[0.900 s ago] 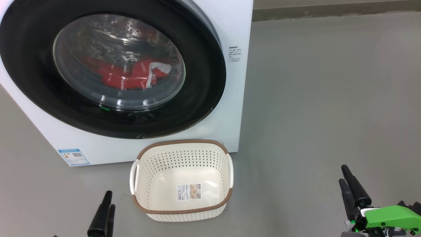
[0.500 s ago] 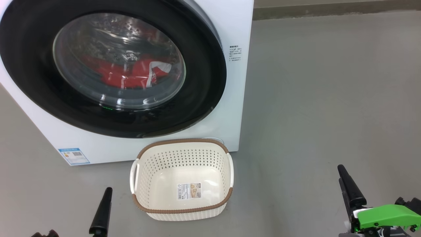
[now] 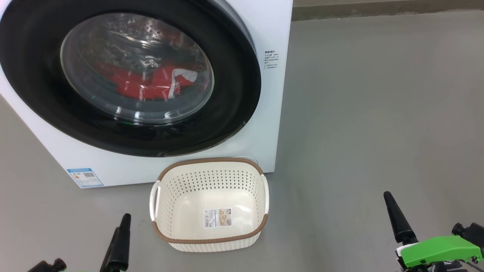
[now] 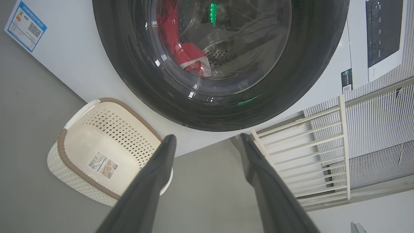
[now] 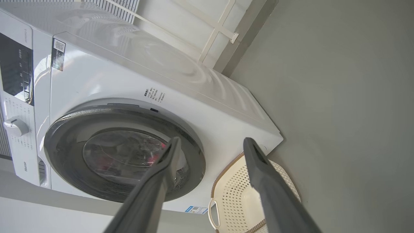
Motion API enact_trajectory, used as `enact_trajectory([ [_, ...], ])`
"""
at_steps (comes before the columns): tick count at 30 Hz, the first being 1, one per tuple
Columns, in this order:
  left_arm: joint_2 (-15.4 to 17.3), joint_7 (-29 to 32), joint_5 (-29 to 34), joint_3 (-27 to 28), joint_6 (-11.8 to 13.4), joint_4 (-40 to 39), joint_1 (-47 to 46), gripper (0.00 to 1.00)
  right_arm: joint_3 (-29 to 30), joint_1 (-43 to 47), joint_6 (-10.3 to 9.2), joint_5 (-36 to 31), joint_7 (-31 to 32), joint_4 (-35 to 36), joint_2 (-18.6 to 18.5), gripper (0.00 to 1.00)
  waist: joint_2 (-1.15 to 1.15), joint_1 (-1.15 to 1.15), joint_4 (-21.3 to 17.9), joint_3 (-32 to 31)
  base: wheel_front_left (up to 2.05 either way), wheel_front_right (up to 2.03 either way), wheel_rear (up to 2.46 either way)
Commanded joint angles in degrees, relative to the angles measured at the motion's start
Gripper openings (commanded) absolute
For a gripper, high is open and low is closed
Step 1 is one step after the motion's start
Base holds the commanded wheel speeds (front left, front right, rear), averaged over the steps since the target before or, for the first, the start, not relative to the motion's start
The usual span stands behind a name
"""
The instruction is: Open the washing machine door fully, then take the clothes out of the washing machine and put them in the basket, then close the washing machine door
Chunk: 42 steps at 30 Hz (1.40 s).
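Since the washing machine door (image 3: 132,49), a glossy black rim around a bulging glass bowl, sits shut at eleven o'clock in the head view, opening it looks like the step in hand. The left gripper (image 4: 207,137) at seven and the right gripper (image 5: 212,139) at five both hang spread and empty. One probably needs to hook the rim next. Soft red clothes (image 3: 151,85) lie inside, and the perforated cream basket (image 3: 210,240) waits at six.

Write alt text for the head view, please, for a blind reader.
A white washing machine shows red clothes through its round black door; an empty cream basket stands on the floor before it.
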<state>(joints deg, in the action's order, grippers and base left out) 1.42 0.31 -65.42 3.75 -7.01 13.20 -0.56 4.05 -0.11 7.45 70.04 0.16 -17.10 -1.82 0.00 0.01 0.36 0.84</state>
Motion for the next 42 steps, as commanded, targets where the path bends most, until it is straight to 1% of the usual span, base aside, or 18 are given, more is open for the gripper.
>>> enact_trajectory([
  [1,0.8,-0.8,2.5,0.7,0.2,-2.1,-0.2,1.00,-0.8,-0.9,0.02,-2.3,-0.8,1.9,-1.0,1.00,0.00,-0.01,0.0,0.0,0.00,0.00,0.00],
  [13,1.0,-2.8,12.0,0.1,1.3,-4.2,0.9,1.00,-2.3,-0.4,0.02,-10.7,-2.8,2.2,-1.4,1.00,0.00,-0.01,0.0,0.1,0.00,0.00,0.00],
  [14,1.0,-2.8,12.0,0.1,1.3,-4.2,0.9,1.00,-2.3,-0.4,0.02,-10.7,-2.8,2.2,-1.4,1.00,0.00,-0.01,0.0,0.1,0.00,0.00,0.00],
  [34,1.7,-6.2,26.4,-0.6,3.2,-7.0,2.3,1.00,-4.3,0.4,0.02,-23.1,-6.2,2.9,-2.2,1.00,0.00,-0.01,0.0,0.5,0.00,0.00,0.00],
  [42,2.0,-7.8,32.9,-0.8,4.0,-8.2,2.8,1.00,-5.0,0.9,0.03,-28.6,-7.7,3.2,-2.4,1.00,0.00,-0.01,0.1,0.7,0.00,0.00,0.00],
])
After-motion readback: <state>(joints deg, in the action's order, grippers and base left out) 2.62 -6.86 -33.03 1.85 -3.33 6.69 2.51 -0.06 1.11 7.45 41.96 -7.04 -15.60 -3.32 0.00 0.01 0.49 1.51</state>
